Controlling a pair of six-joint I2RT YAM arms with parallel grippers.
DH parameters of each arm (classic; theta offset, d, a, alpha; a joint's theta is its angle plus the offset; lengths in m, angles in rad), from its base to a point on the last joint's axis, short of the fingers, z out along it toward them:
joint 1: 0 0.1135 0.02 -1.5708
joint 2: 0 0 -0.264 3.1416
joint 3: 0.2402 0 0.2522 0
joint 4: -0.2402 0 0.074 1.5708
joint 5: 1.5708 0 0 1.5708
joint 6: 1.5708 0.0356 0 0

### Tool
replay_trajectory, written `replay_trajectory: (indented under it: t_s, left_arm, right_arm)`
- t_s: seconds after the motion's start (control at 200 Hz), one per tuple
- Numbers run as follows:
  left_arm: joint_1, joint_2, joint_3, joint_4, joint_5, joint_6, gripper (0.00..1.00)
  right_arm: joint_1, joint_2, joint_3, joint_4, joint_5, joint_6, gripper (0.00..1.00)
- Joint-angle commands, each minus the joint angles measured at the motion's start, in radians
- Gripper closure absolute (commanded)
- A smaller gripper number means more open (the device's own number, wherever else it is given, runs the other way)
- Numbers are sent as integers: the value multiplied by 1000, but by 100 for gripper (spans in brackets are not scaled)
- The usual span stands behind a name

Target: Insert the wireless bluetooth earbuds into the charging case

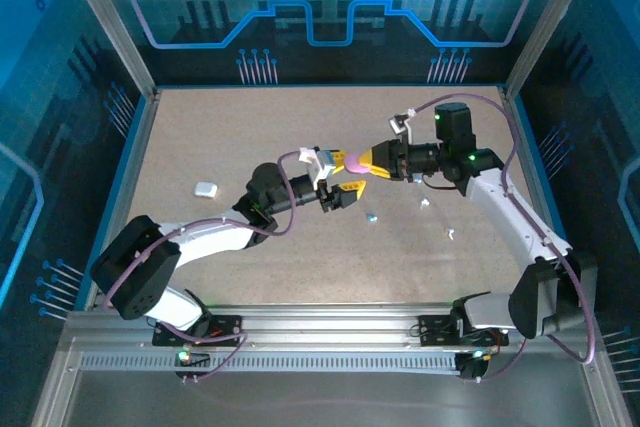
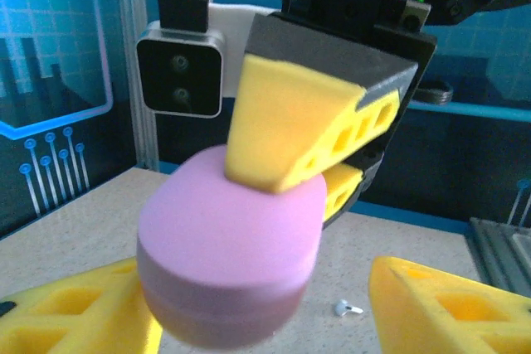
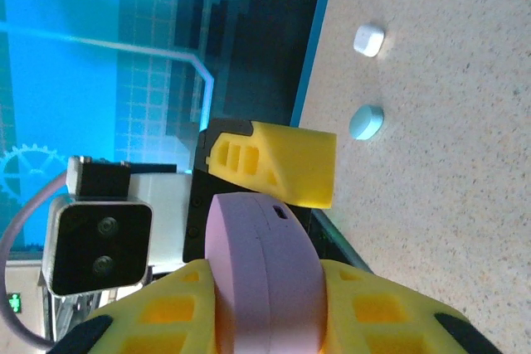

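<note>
Earbuds (image 1: 424, 204) lie scattered on the table (image 1: 200, 127), well apart from the pink case (image 3: 265, 279), which is up in mid-air! The right gripper (image 1: 358, 162) pinches it across its flat faces. The left gripper (image 2: 261, 317) stands spread on either side, apparently clear of it. The danger: with one narrow pinch on a smooth round case, it could twist or slip out. The lid also looks shut, so no bud goes in until it's opened.
</note>
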Motion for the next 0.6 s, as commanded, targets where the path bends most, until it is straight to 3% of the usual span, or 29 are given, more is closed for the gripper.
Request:
replay_trajectory:
  t_s: [0.0,0.205,0.335,0.525,0.595]
  left_arm:
    - [2,-73,-23,-61,-44,51,32]
    - [3,-209,-86,-200,-273,96,23]
    - [19,-283,-50,-425,-374,100,15]
    - [74,-319,40,-727,-481,-11,1]
    - [99,-324,63,-799,-503,-50,1]
  right_arm:
    - [-34,-10,-22,146,89,56,87]
    - [-66,59,-94,234,249,55,87]
    - [-64,169,-95,250,288,27,86]
    - [-38,362,-17,167,345,-48,85]
    - [-22,434,25,152,361,-73,85]
